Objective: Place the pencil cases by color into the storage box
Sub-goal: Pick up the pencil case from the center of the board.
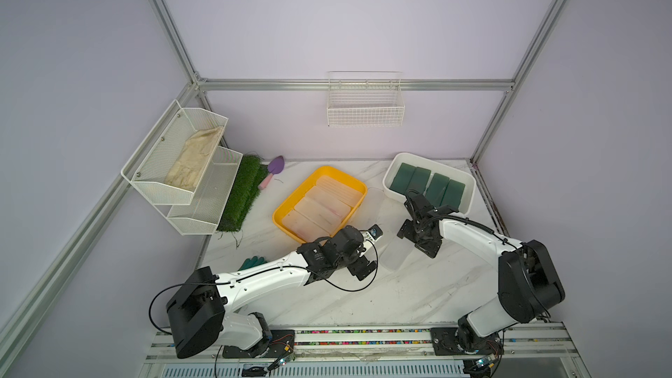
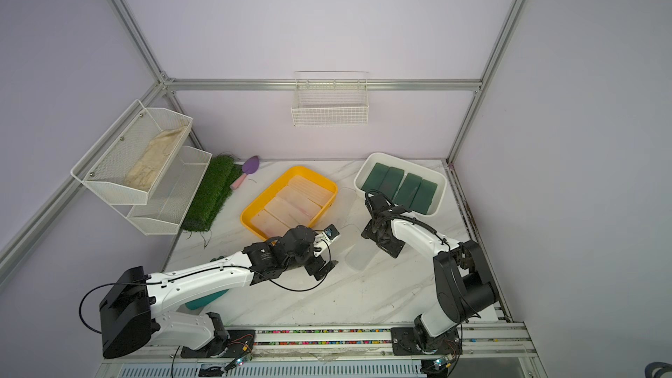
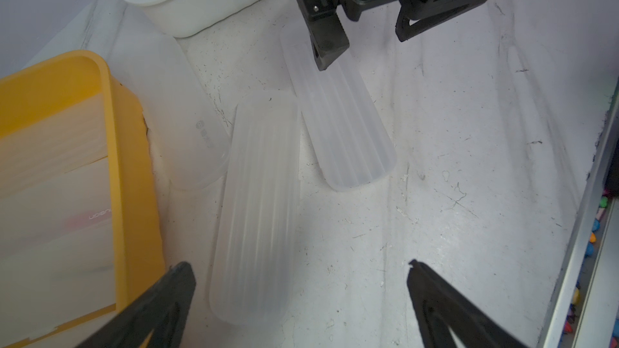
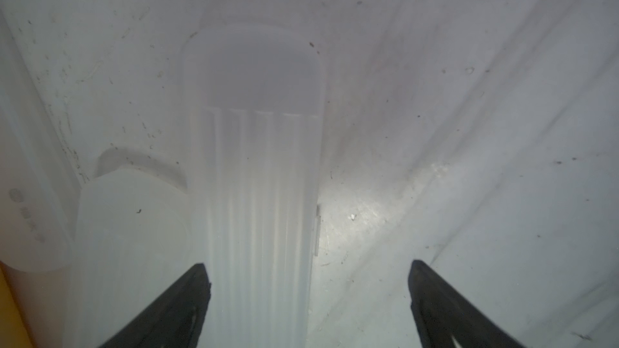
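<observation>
Table (image 1: 418,296): a white marble-look top carried both boxes and the loose cases.
Yellow box (image 1: 296,192): it sat near the middle of the table and held several clear cases (image 1: 322,205), laid flat side by side.
White box (image 1: 470,194): it sat toward the back, to the right of the yellow box, and held 4 green cases (image 1: 436,187) in a row.
Left gripper (image 3: 298,269): its jaws were spread wide and held nothing; it hung above the table near the yellow box.
Right gripper (image 4: 307,266): its jaws were spread wide and held nothing; it was low over 1 loose case.
Loose cases (image 3: 258,202): 3 clear ones lay flat on the table between the boxes. 1 lay just beside the yellow box, 1 ahead of the left gripper and 1 under the right gripper. Whether a finger touched that last one could not be told.
</observation>
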You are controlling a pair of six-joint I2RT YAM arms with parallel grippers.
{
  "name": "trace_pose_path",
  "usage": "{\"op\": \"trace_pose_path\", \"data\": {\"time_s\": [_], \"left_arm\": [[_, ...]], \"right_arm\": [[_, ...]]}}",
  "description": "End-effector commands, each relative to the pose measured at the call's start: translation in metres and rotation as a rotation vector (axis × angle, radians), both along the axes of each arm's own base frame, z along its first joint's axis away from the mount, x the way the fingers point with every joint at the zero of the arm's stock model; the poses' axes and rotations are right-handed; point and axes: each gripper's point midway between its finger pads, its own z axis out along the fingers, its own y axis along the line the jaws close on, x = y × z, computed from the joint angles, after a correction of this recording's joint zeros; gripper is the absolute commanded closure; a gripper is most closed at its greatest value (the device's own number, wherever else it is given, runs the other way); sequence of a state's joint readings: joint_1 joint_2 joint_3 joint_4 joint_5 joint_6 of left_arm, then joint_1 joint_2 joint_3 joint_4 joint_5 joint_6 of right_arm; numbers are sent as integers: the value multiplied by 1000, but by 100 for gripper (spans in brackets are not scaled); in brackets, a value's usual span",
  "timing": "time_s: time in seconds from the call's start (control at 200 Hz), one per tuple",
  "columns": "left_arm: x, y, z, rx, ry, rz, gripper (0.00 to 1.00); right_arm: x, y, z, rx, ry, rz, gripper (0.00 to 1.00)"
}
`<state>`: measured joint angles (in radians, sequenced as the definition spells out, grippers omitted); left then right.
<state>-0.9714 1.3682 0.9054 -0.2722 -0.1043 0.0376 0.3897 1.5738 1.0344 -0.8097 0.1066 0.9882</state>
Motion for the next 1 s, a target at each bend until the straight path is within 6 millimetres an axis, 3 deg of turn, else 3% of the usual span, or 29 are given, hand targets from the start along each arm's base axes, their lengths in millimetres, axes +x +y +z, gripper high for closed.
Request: {"op": "trace_pose_path", "data": {"time_s": [0.0,0.545,0.99], "left_arm": [[2,-9,8,-42,-19,-10,0],[1,-5,10,-54,-24,0,0],[1,-3,14,-54,-26,8,0]], "right_arm": [[9,5,7,11,-11,2,3],[20,12,-17,29,60,-25,3],[30,7,-22,46,75,-68,3]]}}
